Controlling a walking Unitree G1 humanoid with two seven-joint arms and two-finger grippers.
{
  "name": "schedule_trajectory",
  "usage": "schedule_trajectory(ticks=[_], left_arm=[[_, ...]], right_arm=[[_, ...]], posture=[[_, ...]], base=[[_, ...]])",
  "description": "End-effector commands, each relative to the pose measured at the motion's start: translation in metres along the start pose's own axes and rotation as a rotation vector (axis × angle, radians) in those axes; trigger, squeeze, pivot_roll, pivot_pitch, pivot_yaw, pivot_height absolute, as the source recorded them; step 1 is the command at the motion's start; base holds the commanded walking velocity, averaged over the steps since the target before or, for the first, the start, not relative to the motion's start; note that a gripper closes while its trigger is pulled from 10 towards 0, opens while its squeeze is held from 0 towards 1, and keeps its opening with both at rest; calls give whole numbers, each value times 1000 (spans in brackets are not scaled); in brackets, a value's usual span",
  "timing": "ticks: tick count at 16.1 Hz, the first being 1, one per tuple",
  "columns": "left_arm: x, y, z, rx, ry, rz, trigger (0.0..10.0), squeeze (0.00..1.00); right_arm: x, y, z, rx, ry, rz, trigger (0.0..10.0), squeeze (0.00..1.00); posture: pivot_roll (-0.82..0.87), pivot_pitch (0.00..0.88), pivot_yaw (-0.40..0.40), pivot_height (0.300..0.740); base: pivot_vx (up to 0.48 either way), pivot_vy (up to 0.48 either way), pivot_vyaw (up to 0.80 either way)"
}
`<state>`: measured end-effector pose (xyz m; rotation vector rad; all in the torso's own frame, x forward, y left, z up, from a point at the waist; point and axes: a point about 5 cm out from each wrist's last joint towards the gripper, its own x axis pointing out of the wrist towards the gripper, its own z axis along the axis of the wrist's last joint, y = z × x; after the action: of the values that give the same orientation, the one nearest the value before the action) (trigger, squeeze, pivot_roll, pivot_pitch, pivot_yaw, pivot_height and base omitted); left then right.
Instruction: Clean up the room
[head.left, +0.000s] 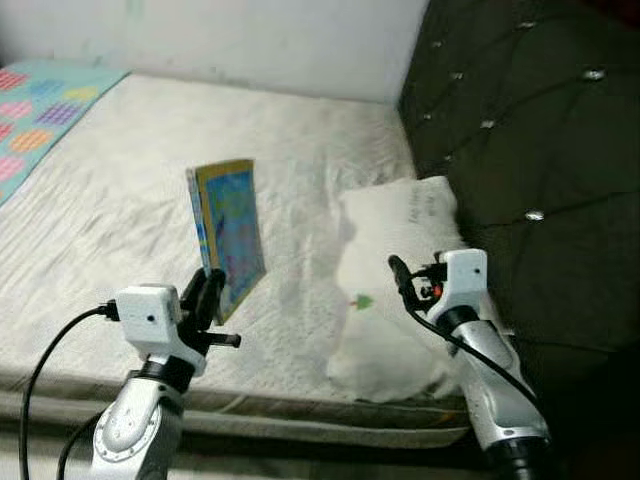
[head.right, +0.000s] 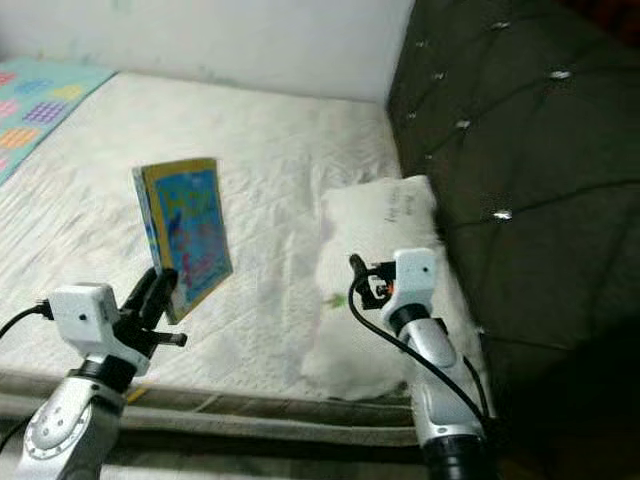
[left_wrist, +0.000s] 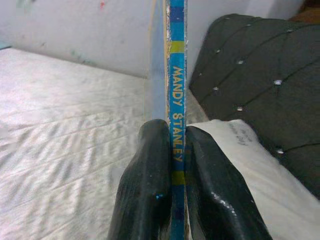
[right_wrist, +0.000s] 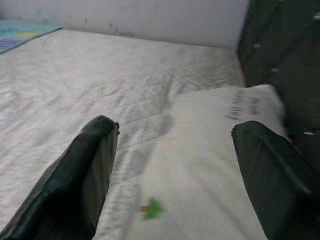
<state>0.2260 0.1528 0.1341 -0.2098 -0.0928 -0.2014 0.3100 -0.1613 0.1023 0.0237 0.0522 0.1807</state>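
Note:
A thin blue and yellow picture book stands upright above the white mattress, held by its lower edge. My left gripper is shut on the book; its spine runs up between the two black fingers. A white pillow with a small green mark lies by the dark tufted headboard. My right gripper hovers open over the pillow, its fingers wide apart with nothing between them.
A pastel patchwork blanket lies at the mattress's far left corner. A white wall runs behind the bed. The mattress's front edge is just before me.

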Motion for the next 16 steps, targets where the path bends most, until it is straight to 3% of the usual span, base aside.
schedule_trajectory(ticks=[1, 4, 13, 16], left_arm=[[2, -10, 6, -9, -36, -48, 10000, 0], [2, -10, 6, -10, -36, -50, 10000, 0], [4, -8, 2, -16, -16, -14, 10000, 0], [6, -7, -2, -61, 6, 17, 10000, 0]], right_arm=[[-3, -10, 0, -6, 5, -32, 10000, 0], [-3, -10, -1, -7, 5, -32, 10000, 0], [-3, -10, -3, 13, 19, -37, 10000, 0], [-3, -11, -2, 20, 19, -39, 10000, 0]], posture=[[20, 78, -101, 740], [20, 78, -101, 740], [20, 79, -104, 740], [11, 90, -106, 740]], base=[[266, 0, 0], [294, 0, 0], [0, 0, 0], [0, 0, -740]])
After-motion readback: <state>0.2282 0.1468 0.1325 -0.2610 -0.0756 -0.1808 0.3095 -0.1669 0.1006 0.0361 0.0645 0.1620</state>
